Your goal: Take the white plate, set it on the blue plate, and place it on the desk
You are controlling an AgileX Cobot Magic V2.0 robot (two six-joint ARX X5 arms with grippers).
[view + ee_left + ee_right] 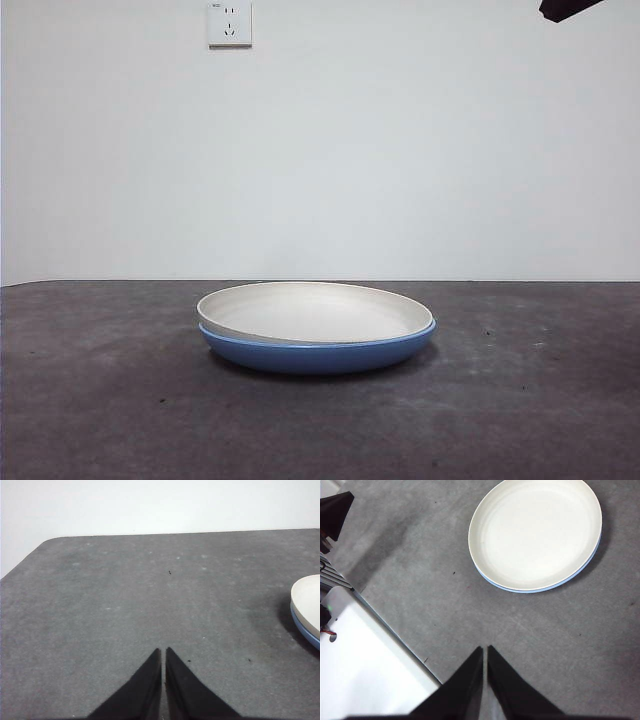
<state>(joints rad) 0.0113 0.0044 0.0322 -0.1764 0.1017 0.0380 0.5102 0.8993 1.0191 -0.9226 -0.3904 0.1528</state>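
The white plate [310,310] lies nested in the blue plate [320,354] at the middle of the desk [100,400]. The white plate sits slightly tilted, its left rim raised. Both plates show in the right wrist view, white plate [535,532] over a thin strip of the blue plate [542,589], and at the edge of the left wrist view, white [310,600] and blue [304,628]. My left gripper [163,651] is shut and empty above bare desk, apart from the plates. My right gripper [484,649] is shut and empty, high above the desk beside the plates.
A white wall with a socket [229,23] stands behind the desk. A black arm tip [565,8] shows at the top right corner. The desk's edge and a white surface [365,675] lie beside my right gripper.
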